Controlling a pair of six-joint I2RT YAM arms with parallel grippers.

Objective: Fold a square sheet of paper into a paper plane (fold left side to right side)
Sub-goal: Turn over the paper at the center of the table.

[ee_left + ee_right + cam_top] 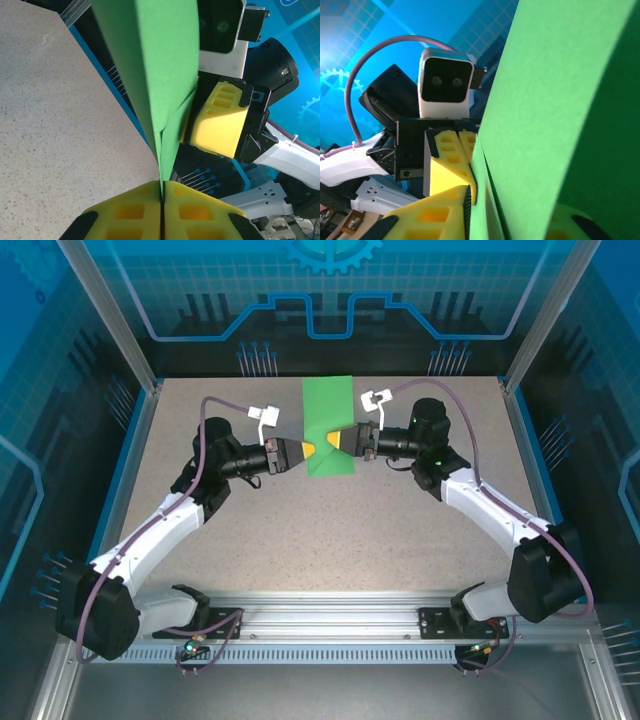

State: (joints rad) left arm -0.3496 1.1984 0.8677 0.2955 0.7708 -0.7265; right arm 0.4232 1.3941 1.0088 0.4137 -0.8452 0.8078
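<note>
Left wrist: left pincer (162, 192) clamps the square sheet of paper (155, 65); right pincer (336, 443) straddles it, grip unclear

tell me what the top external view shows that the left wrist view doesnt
Top external: the whole layout, with the left arm and right arm reaching in from opposite sides, the left claw and right claw meeting at the near part of the square sheet of paper, already folded to a narrow shape. Left wrist: up close, the left claw's yellow fingers shut on the paper's edge, its layers parting above. Both: green paper, speckled table, the right claw's yellow finger beside the paper.
</note>
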